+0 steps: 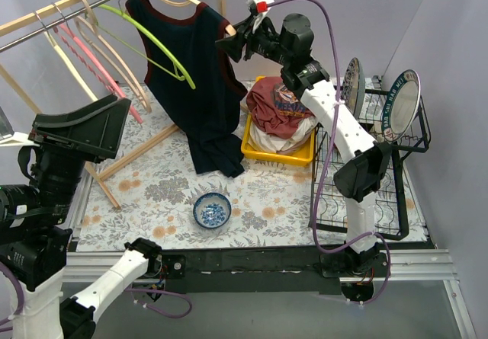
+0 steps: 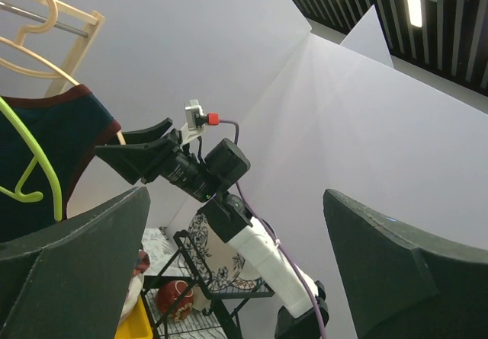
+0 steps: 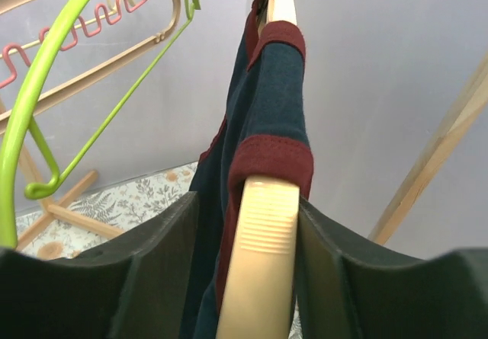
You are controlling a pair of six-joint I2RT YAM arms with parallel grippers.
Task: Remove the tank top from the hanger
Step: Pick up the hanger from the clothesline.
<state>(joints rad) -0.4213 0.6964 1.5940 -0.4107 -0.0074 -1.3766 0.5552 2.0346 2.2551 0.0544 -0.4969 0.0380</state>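
A navy tank top [image 1: 202, 87] with maroon trim hangs from a pale wooden hanger [image 1: 229, 29] on the rail; its hem rests on the table. In the right wrist view the hanger's ribbed end [image 3: 259, 263] sticks out of the maroon strap [image 3: 271, 156] and sits between my right gripper's [image 3: 248, 202] fingers. The right pad [image 3: 335, 255] touches it; the left pad [image 3: 164, 255] is still closing, with a gap to the hanger. From above, the right gripper [image 1: 229, 43] is at the hanger's right shoulder. My left gripper [image 2: 236, 194] is wide open and holds nothing, high at the left [image 1: 84, 126].
A green hanger [image 1: 152, 42] and pink and wooden hangers share the rail [image 1: 46, 19] left of the tank top. A yellow bin [image 1: 278, 156] of clothes, a blue bowl [image 1: 212, 209] and a black dish rack [image 1: 366, 194] with plates stand on the table.
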